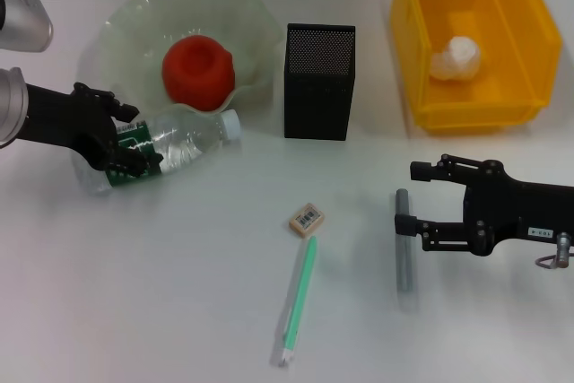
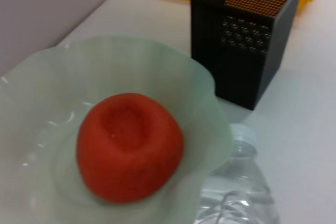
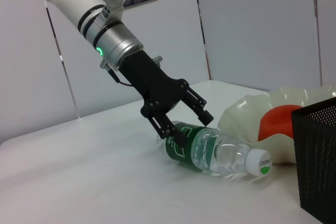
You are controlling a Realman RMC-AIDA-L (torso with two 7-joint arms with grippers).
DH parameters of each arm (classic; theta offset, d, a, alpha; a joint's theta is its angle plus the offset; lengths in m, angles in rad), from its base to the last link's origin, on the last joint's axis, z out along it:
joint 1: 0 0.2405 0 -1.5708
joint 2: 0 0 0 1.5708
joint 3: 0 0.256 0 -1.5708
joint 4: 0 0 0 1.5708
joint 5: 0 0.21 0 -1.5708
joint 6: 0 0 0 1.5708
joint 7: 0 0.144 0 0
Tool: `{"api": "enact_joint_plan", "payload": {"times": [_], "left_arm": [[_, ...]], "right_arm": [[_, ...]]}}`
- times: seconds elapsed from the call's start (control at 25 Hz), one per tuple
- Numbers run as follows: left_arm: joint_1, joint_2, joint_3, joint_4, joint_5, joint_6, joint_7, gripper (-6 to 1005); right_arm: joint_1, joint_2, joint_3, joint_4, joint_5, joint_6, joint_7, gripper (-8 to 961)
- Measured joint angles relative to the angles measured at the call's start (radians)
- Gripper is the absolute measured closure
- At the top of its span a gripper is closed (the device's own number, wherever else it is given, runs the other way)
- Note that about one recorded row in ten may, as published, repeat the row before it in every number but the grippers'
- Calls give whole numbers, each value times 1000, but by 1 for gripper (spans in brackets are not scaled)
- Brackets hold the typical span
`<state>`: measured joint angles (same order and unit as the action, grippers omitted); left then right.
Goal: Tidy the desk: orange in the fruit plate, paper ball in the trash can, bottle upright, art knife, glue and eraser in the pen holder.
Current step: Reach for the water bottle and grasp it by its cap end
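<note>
The bottle (image 1: 184, 145) lies on its side in front of the fruit plate (image 1: 117, 20), cap toward the pen holder (image 1: 318, 82). My left gripper (image 1: 134, 141) is open around the bottle's green-label end; the right wrist view shows that gripper (image 3: 190, 127) astride the bottle (image 3: 220, 153). The orange (image 1: 197, 69) sits in the fruit plate. The paper ball (image 1: 457, 58) lies in the trash can (image 1: 520, 96). The eraser (image 1: 307, 220) lies mid-table. My right gripper (image 1: 410, 197) is open at the far end of a grey stick (image 1: 405, 253).
A slim green pen-shaped item (image 1: 298, 298) lies near the table's front edge, below the eraser. I cannot tell which of it and the grey stick is the art knife or the glue. The left wrist view shows the orange (image 2: 128, 148), plate and pen holder (image 2: 244, 40).
</note>
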<state>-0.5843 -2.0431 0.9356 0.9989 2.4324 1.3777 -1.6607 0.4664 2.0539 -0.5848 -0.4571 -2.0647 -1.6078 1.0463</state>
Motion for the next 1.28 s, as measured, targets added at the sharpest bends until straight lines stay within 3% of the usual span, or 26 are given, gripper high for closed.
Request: {"api": "enact_joint_plan", "payload": {"times": [0.92,1.28], "left_arm": [[-56,-29,38,-29,-6,90,-4,192],[-89,-31,155,-76,-77,28,-4,192]], "right_arm": [[0,6,0,3,0,5,0,124],[0,8,-1,3,0,8,-1,124]]}}
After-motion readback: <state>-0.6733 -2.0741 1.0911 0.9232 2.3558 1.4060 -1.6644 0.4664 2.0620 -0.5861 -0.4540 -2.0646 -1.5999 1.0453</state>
